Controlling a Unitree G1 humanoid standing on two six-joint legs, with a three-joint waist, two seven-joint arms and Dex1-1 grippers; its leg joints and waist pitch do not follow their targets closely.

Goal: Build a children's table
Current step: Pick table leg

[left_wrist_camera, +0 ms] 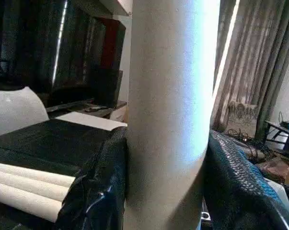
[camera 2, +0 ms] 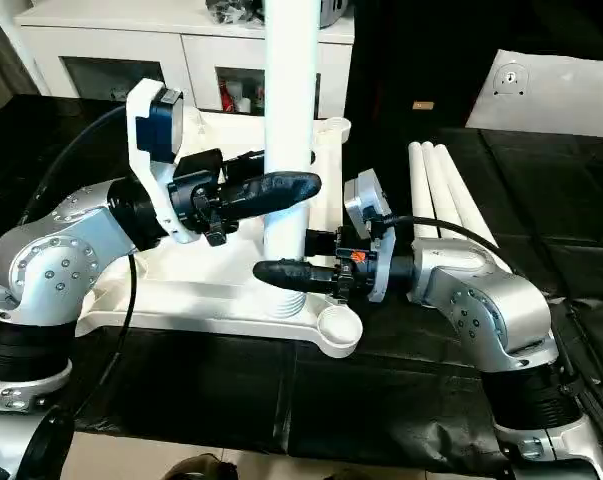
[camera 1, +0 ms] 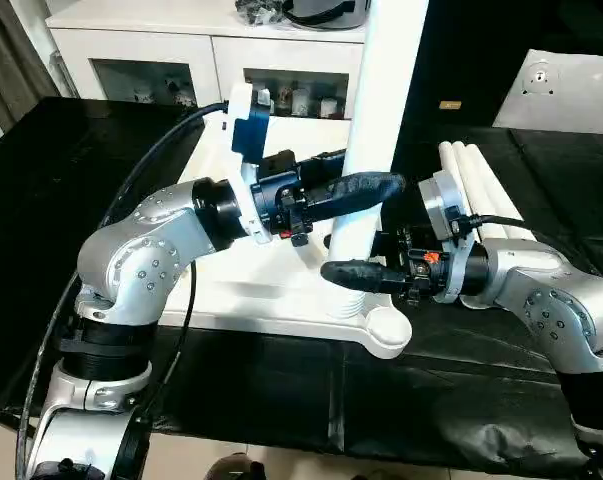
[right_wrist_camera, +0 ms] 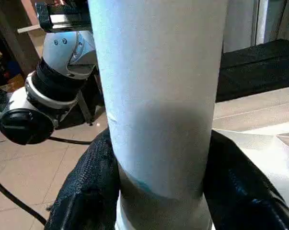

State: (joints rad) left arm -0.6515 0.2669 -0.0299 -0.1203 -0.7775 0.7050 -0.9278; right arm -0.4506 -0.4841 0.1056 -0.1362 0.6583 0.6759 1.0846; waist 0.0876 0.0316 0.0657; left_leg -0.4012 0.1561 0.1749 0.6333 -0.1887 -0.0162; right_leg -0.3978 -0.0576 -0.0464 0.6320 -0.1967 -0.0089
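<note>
Silver forearms come in from both sides, bent at the elbow and angled inward so the two wrists face each other across one upright leg [camera 1: 381,110]. Left gripper [camera 1: 366,190] sits higher on that white tube, its black textured fingers [left_wrist_camera: 98,187] pressed against either side of the smooth round shaft in the left wrist view. Right gripper [camera 2: 286,272] is lower, right down near the foot of the leg, and the right wrist view has its woven-looking fingers [right_wrist_camera: 89,191] hugging the tube on both sides, so both grippers are clamped around the same leg.

That leg is held vertical above the tabletop [camera 1: 281,295], which lies flat on the black-covered work table [camera 1: 281,390] with its underside up. It's glossy white plastic, square with rounded edges; an open round socket [camera 1: 389,328] shows at the near corner, shaped like a shallow cup.

Off to the robot's right, three more legs [camera 2: 443,195] lie side by side on the black cloth, long white tapered tubes touching one another. Behind everything stands a white cabinet [camera 1: 181,60] with glass doors and small objects inside. A blue and white camera housing [camera 1: 249,125] sticks up from the left wrist, with a black cable [camera 1: 151,165] looping back along the arm.
</note>
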